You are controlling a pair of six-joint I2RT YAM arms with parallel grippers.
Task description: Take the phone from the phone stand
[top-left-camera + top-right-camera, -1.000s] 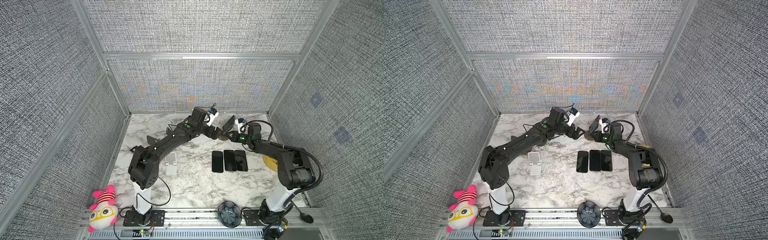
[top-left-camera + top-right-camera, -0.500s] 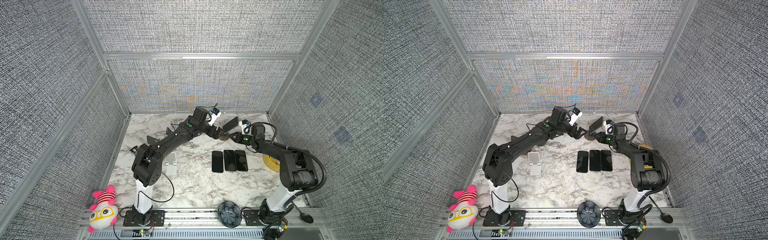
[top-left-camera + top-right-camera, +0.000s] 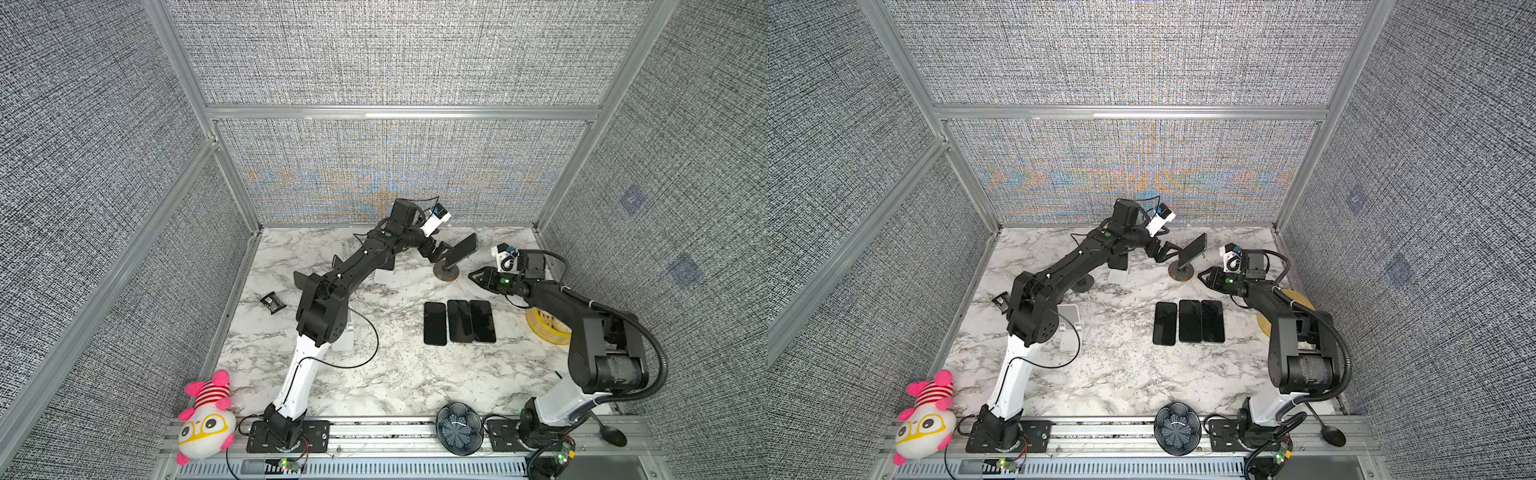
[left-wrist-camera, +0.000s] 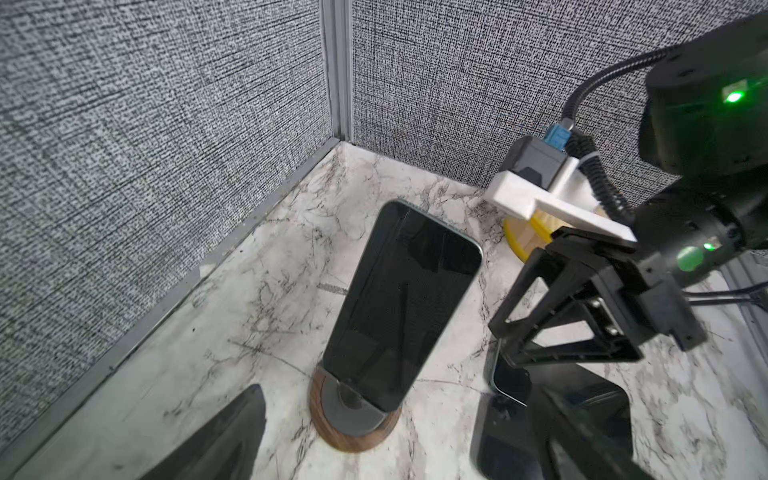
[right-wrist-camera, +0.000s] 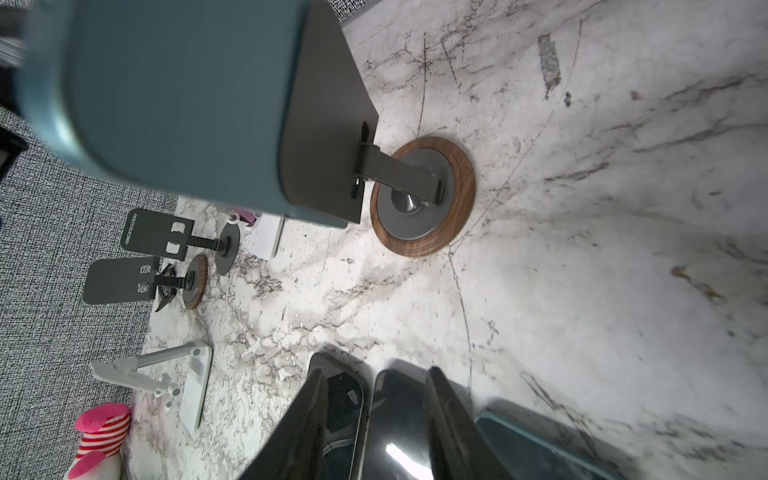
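1. The phone (image 3: 462, 250) leans in the round-based phone stand (image 3: 446, 273) at the rear of the desk (image 3: 395, 374), between both tools.
2. Your left tool (image 3: 441, 251) gapes wide, empty; the right tool (image 3: 473, 275) is partly parted, empty.
3. Expect a stiff, slick slab: pinch its long edges, up high.

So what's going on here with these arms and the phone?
The phone sits on its wood-based stand, not yet lifted. The left gripper is open right beside it; the right gripper hangs open off to the side, empty. Three other phones lie flat nearby.
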